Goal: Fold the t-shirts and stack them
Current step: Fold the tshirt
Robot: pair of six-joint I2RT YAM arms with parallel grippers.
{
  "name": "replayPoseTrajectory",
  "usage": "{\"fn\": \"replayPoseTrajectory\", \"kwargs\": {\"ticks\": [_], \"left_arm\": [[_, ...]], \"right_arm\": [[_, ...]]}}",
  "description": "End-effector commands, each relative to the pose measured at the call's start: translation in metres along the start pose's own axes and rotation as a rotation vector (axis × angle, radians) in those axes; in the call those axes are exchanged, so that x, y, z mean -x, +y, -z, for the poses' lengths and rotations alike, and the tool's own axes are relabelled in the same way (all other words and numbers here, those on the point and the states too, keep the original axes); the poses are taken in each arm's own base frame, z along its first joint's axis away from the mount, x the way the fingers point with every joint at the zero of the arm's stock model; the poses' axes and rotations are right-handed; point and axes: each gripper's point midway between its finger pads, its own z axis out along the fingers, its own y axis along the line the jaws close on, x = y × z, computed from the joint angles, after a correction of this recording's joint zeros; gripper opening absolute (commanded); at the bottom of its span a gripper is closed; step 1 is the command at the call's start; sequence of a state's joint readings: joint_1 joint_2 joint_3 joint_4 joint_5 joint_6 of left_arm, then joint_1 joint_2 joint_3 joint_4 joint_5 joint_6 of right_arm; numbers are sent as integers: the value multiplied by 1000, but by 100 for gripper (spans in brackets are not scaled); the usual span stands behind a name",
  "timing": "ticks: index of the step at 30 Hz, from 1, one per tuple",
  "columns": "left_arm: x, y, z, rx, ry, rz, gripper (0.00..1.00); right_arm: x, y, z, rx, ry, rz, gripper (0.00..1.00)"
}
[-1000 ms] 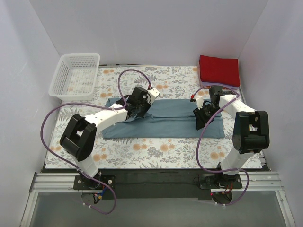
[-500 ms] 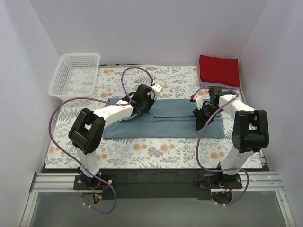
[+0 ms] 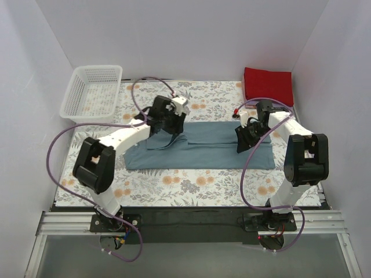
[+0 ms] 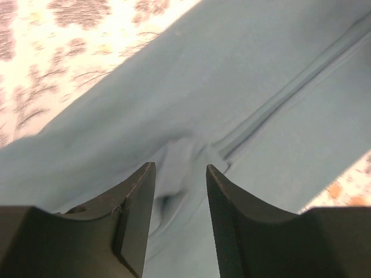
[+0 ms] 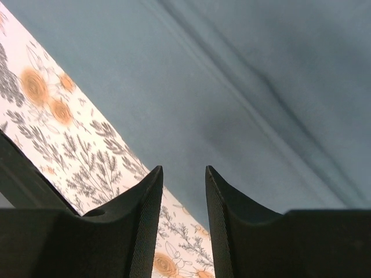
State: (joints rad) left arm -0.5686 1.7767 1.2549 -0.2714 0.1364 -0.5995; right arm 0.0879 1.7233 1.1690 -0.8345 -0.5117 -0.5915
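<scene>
The slate-blue t-shirt (image 3: 203, 147) lies folded into a long strip across the table, with a flap folded over at its left end. My left gripper (image 3: 164, 128) is over that left end. In the left wrist view the left gripper (image 4: 181, 168) stands open above a small pucker in the cloth (image 4: 174, 194). My right gripper (image 3: 243, 142) is open just above the shirt's right part; in the right wrist view the right gripper (image 5: 184, 169) sits at the shirt's edge (image 5: 249, 98). The red folded shirt (image 3: 268, 86) sits at the back right on a thin lavender one (image 3: 285, 106).
A white mesh basket (image 3: 93, 92) stands at the back left corner. The floral tablecloth (image 3: 191, 182) covers the table. White walls close in on the left, back and right. The arm bases sit on the black rail at the near edge.
My left gripper has opened and risen a little, still over the shirt's left end. The right gripper has shifted only slightly.
</scene>
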Motion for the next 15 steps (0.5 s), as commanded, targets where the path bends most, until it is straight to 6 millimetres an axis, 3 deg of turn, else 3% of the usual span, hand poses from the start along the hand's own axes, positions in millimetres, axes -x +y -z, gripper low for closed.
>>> {"fn": "replayPoseTrajectory", "kwargs": {"ticks": [1, 2, 3, 4, 5, 7, 8, 11, 15], "left_arm": [[27, 29, 72, -93, -113, 172, 40], [29, 34, 91, -93, -142, 184, 41], [12, 38, 96, -91, -106, 217, 44], [4, 56, 106, -58, -104, 254, 45], [-3, 57, 111, -69, -91, 270, 46], [-29, 76, 122, -30, -36, 354, 46], [-37, 80, 125, -22, -19, 390, 46], [-70, 94, 128, -5, 52, 524, 46], [-99, 94, 120, -41, 136, 632, 45]], "right_arm": [[57, 15, 19, 34, -154, 68, 43], [67, 20, 21, 38, -173, 84, 45], [79, 24, 23, 40, -195, 102, 46], [99, 32, 24, 38, -222, 149, 47], [111, 37, 25, 35, -236, 178, 50], [129, 51, 15, 34, -232, 247, 53], [149, 55, 19, 18, -266, 300, 58], [180, 71, 5, -10, -276, 431, 64], [211, 89, -20, -53, -280, 581, 67]]}}
